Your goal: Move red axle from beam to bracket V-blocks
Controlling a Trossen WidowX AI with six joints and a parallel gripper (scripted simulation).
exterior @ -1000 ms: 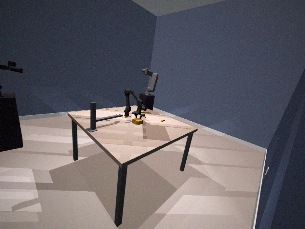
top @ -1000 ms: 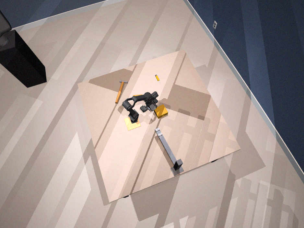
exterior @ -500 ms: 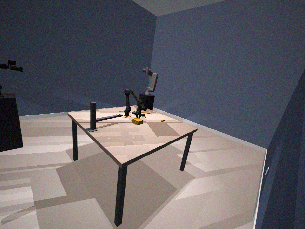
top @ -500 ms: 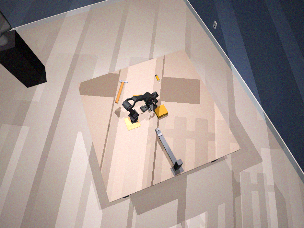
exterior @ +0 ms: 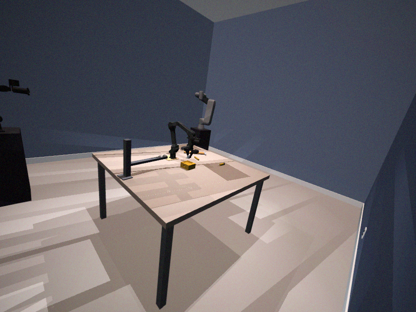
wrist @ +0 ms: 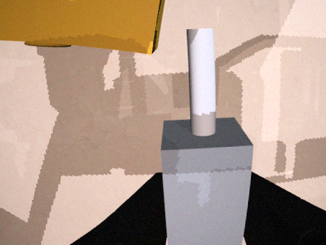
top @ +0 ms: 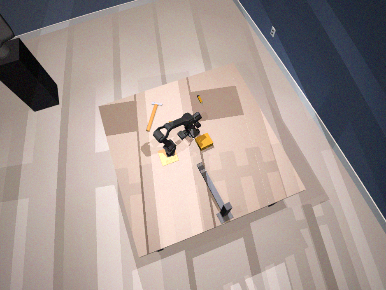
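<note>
My gripper (wrist: 200, 181) (top: 190, 139) (exterior: 188, 156) is shut on a grey block. The grey block (wrist: 207, 209) has a white pin (wrist: 202, 73) standing out of its far end. The tool is low at the table; contact with it cannot be told. A yellow block (top: 204, 141) (exterior: 187, 165) (wrist: 80, 21), perhaps the beam, lies beside the gripper, with a round opening in one side. No red axle can be made out. The grey bracket (top: 213, 188) (exterior: 144, 161) has a tall post and a long arm, with small grey blocks (top: 201, 167) at its end, probably the V-blocks.
A hammer (top: 152, 117) (exterior: 199, 153) and a yellow knife (top: 199, 99) (exterior: 221, 164) lie on the table. Another small yellow item (top: 170, 121) (exterior: 196, 157) lies partly behind the arm. A yellow plate (top: 168, 161) is under the arm's base. The bracket's post (exterior: 127, 157) stands near the table's edge.
</note>
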